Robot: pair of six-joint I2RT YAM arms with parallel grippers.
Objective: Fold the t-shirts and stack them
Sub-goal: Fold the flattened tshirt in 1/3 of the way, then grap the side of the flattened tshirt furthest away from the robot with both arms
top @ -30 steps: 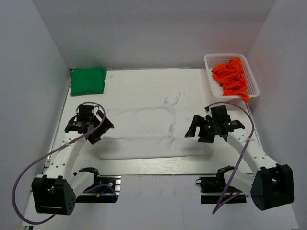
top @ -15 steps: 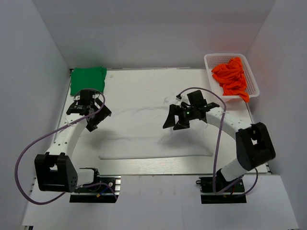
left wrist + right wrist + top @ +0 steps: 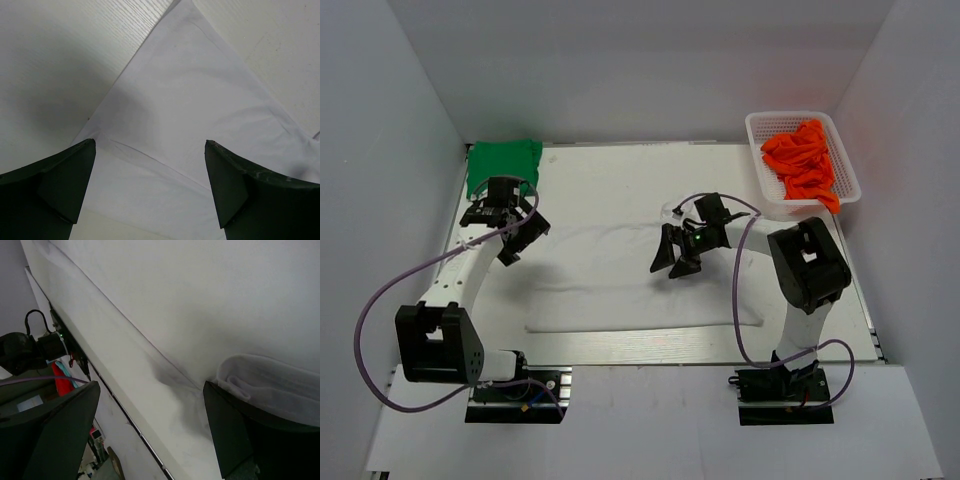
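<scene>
The white t-shirt lies spread flat across the middle of the table. The green t-shirt sits folded at the back left corner. My left gripper is open and empty above the white shirt's left end, just in front of the green shirt. In the left wrist view that end shows as a broad, creased cloth between and beyond my open fingers. My right gripper is open and empty over the middle of the white shirt. In the right wrist view a rolled fold of white cloth lies by one finger.
A white lattice basket holding orange cloth stands at the back right corner. White walls close in the table on the left, right and back. The arm bases and their cables sit at the near edge.
The left gripper has moved toward the back, up to the white shirt's left end near the green shirt. The right gripper has swung left and back, from the shirt's right side to its middle. Both stay open.
</scene>
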